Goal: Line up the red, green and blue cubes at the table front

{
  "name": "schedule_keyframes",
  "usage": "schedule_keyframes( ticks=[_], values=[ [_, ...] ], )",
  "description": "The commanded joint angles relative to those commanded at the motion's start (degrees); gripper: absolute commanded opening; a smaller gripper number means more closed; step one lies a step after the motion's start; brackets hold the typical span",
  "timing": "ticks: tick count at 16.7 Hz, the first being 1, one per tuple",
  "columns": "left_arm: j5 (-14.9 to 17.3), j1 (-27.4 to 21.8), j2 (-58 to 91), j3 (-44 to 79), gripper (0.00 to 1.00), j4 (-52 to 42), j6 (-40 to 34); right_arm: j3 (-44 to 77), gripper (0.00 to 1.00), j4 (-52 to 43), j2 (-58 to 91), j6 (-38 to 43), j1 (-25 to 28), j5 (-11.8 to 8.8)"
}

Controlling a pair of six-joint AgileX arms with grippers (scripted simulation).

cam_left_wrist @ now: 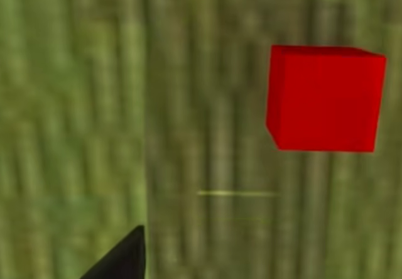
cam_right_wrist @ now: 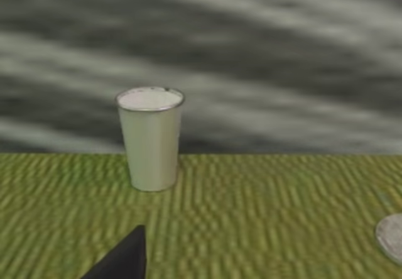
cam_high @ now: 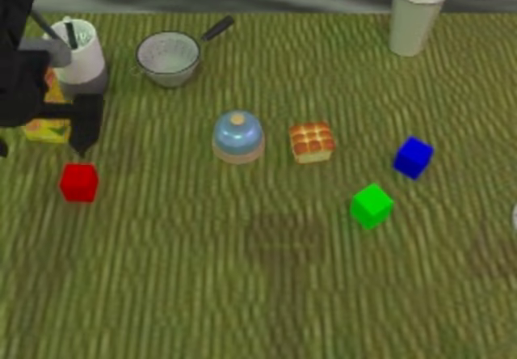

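Hovering at the far-left of the olive-green woven tabletop [cam_high: 242,294], the left pincer [cam_high: 83,137] sits just behind the glossy bright red cube [cam_high: 79,182], not touching it; whether its fingers are wide or narrow can't be told. The bright green cube [cam_high: 371,205] and deep blue cube [cam_high: 413,157] lie well apart at right. Risks: an off-centre descent could nudge the red cube aside, or the arm may clip the yellow juice carton [cam_high: 44,128] nearby. Right arm parked, out of the top view.
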Motion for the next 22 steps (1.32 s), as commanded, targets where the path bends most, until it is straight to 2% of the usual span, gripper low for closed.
schedule_keyframes(
  ticks=[5, 12, 15, 19, 22],
  values=[
    [0.3, -0.5, 11.3, 10.3, 1.0, -5.8, -0.4, 0.0, 1.0, 0.0, 0.0, 0.0, 0.0, 0.0],
    [0.3, -0.2, 12.0, 10.9, 1.0, -5.9, -0.3, 0.0, 1.0, 0.0, 0.0, 0.0, 0.0, 0.0],
    [0.3, -0.4, 13.9, 8.6, 1.0, -1.9, -0.2, 0.0, 1.0, 0.0, 0.0, 0.0, 0.0, 0.0],
    [0.4, -0.4, 18.4, 4.0, 1.0, 7.9, -0.2, 0.0, 1.0, 0.0, 0.0, 0.0, 0.0, 0.0],
    [0.4, -0.5, 20.2, 2.3, 1.0, 10.9, -0.2, 0.0, 1.0, 0.0, 0.0, 0.0, 0.0, 0.0]
  ],
)
